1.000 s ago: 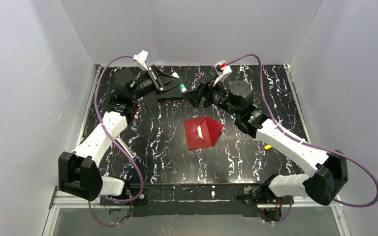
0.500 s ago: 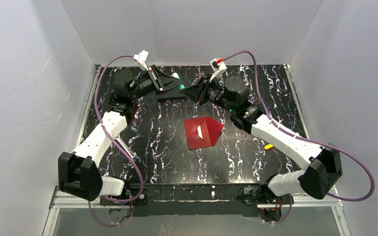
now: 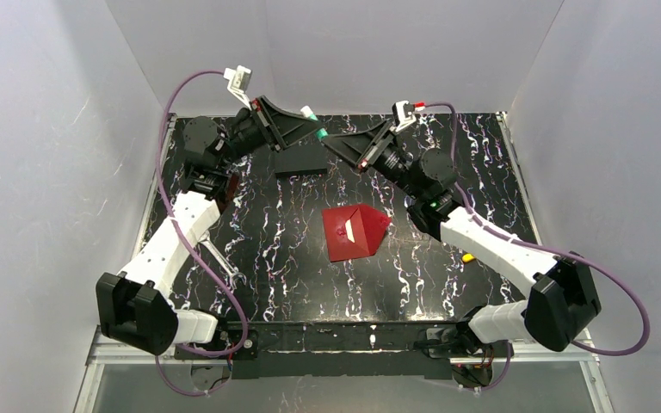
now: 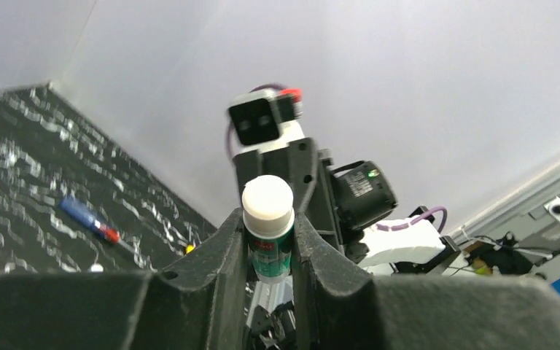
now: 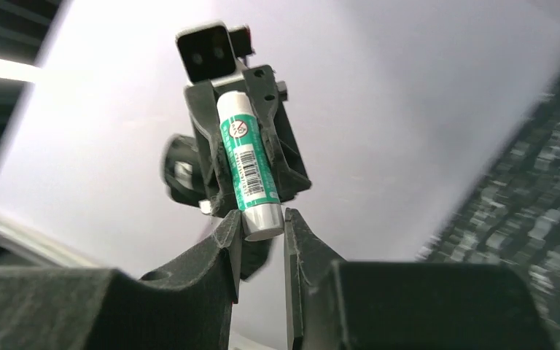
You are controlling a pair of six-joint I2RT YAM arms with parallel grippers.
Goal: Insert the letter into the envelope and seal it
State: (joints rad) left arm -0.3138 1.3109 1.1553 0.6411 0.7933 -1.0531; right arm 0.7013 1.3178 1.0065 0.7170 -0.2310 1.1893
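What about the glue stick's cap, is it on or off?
On. The left wrist view shows a white cap sitting atop the green glue stick gripped between the left fingers.

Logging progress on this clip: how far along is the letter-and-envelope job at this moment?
Done, apparently: only a pale sliver of the cream paper letter shows inside the flat red paper envelope, so it looks inserted. In hand: both grippers hold a green-and-white glue stick in the air, left gripper on its body, right gripper on its end. Remaining: gluing and closing the flap, which seems open.
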